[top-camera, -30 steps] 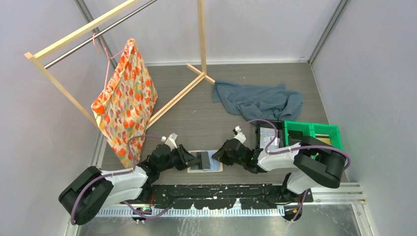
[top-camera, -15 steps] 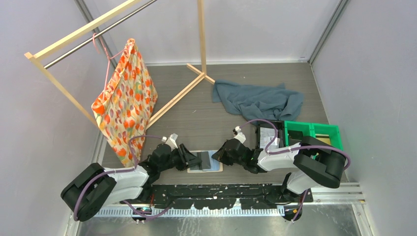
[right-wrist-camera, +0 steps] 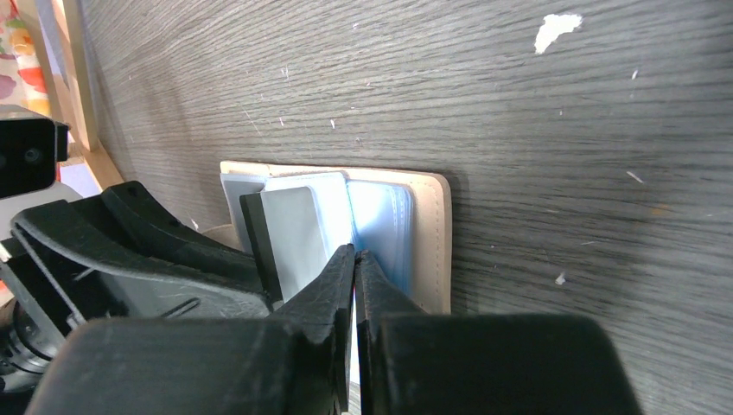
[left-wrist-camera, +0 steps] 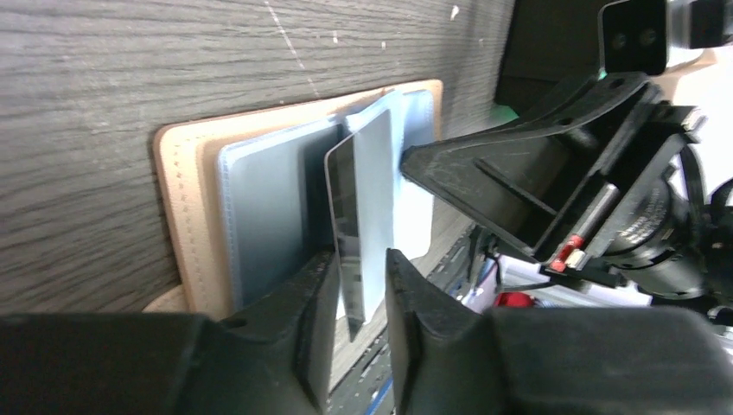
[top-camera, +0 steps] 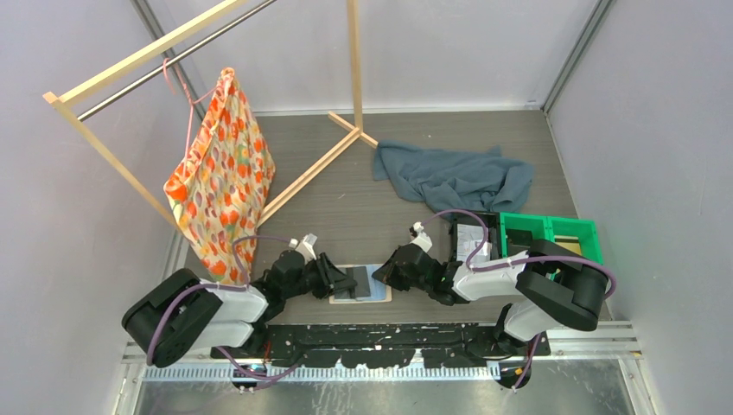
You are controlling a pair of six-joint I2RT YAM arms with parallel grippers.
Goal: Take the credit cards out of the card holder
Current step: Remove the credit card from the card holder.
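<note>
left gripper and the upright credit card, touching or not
Touching. The left wrist view shows the credit card between both fingers of the left gripper, with a gap on one side.

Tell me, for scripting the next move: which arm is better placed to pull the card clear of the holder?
Left. The left fingers are closing on the card, which stands tilted up out of the card holder. The right fingers are shut, tips against a pale pocket, holding no card.

The bulky black elbow (top-camera: 177, 318) of the left arm has swung right, nearer to the left tool (top-camera: 353, 281).
</note>
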